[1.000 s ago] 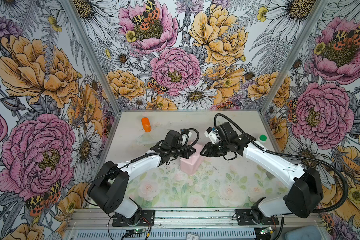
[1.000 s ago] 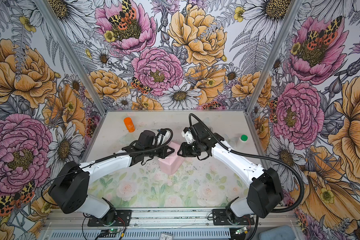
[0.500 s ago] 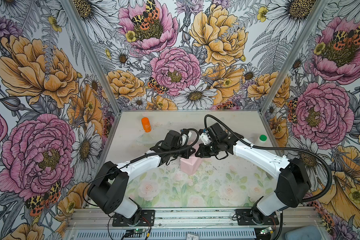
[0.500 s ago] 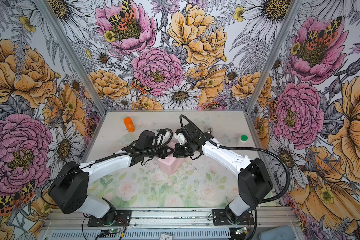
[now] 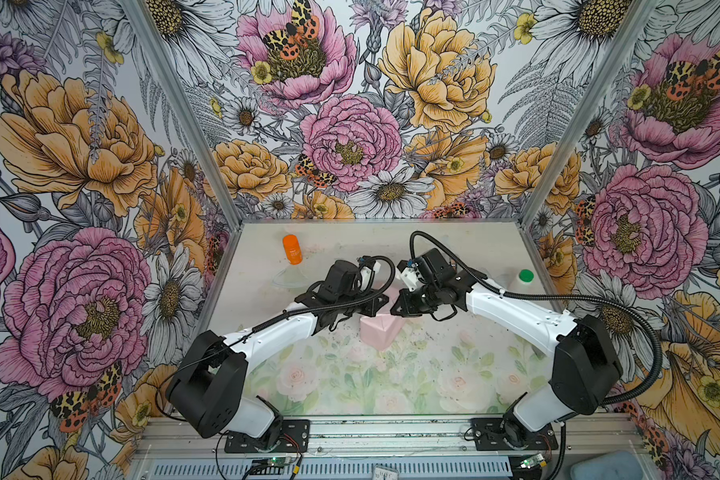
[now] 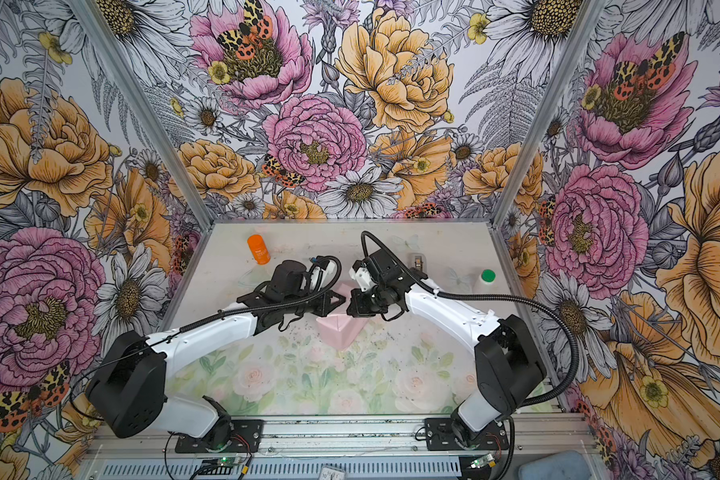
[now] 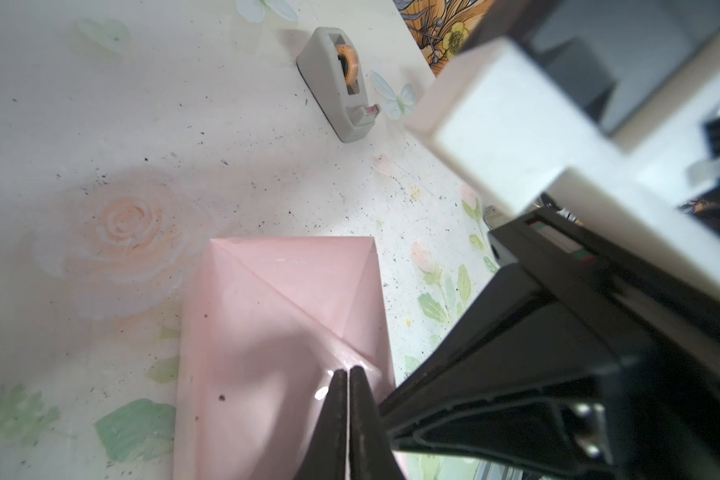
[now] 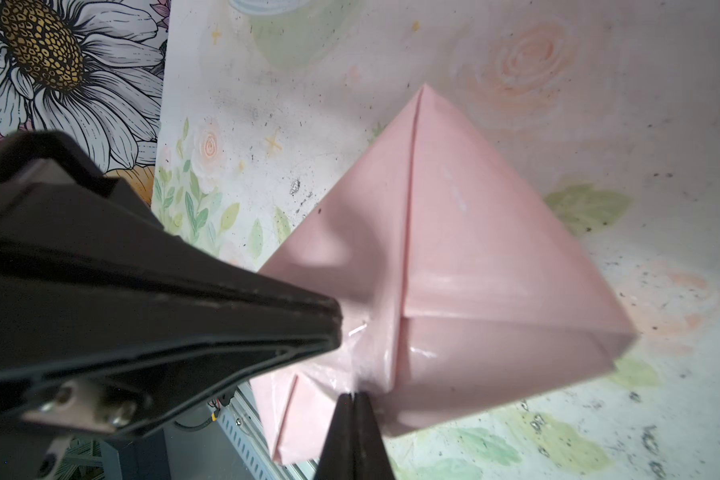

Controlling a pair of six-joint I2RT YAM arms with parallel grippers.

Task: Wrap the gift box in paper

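Note:
The paper (image 5: 377, 330), pale pink side out, is folded around the gift box in mid-table, with diagonal creases and a glossy patch near the top flap (image 7: 283, 316) (image 8: 474, 249). The gift box itself is hidden under it. My left gripper (image 5: 386, 300) (image 7: 347, 374) is shut, its tips resting on the top of the wrapped parcel (image 6: 341, 328) by the flap's point. From the other side my right gripper (image 5: 393, 309) (image 8: 354, 397) meets it, also shut, with its tips against the folded seam. Both grippers nearly touch each other above the parcel.
A grey tape dispenser (image 7: 337, 83) (image 6: 418, 262) stands behind the right arm. An orange bottle (image 5: 292, 249) stands at the back left. A white bottle with a green cap (image 5: 524, 278) stands at the back right. Floral walls close in three sides.
My right gripper has swung left onto the parcel and its jaws have shut. The left gripper has stayed on the parcel, barely moving.

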